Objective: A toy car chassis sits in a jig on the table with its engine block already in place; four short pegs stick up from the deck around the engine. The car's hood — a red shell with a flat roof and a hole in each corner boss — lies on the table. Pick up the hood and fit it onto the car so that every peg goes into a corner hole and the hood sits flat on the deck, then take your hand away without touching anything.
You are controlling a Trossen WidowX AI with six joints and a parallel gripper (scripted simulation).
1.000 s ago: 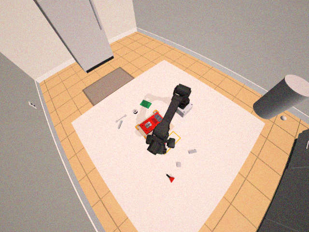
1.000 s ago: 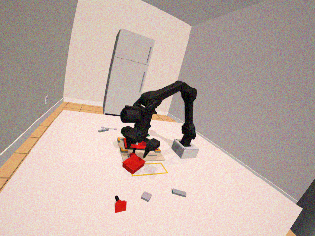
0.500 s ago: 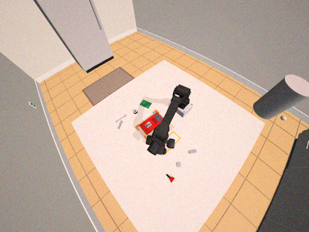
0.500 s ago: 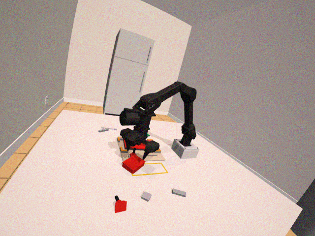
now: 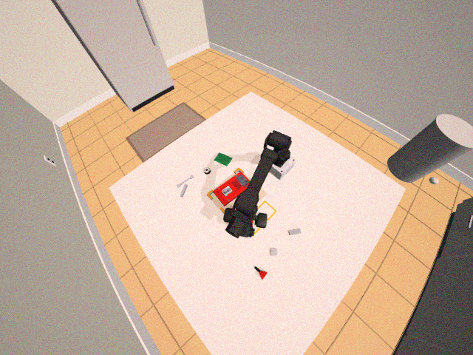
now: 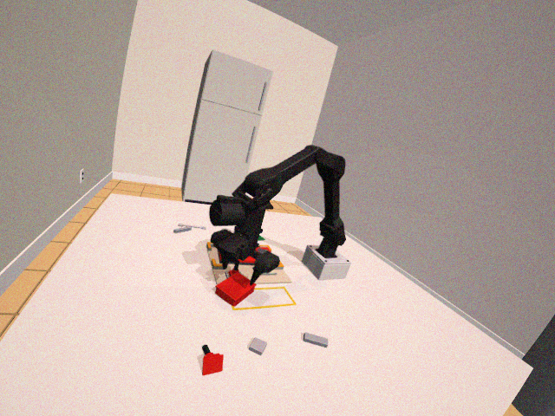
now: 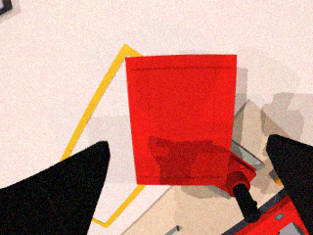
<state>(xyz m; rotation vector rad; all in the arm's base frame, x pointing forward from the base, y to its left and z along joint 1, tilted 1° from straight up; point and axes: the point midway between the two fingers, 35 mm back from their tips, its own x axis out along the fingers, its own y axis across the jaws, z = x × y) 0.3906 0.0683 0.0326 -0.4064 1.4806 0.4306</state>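
Observation:
The red hood lies across one end of the yellow outline, beside the jig's tan board. My gripper is open and empty. Its fingers stand wide, above the hood, one past each long side in the wrist view. In the top view the arm hides nearly all of the hood. The red chassis sits in the jig, partly behind the arm. The pegs cannot be made out, and the hood's corner holes do not show clearly.
A red piece with a black post stands by the hood, under the right finger's side. Grey blocks and a red scraper-like tool lie farther out. A green plate and a small round part lie beyond the jig.

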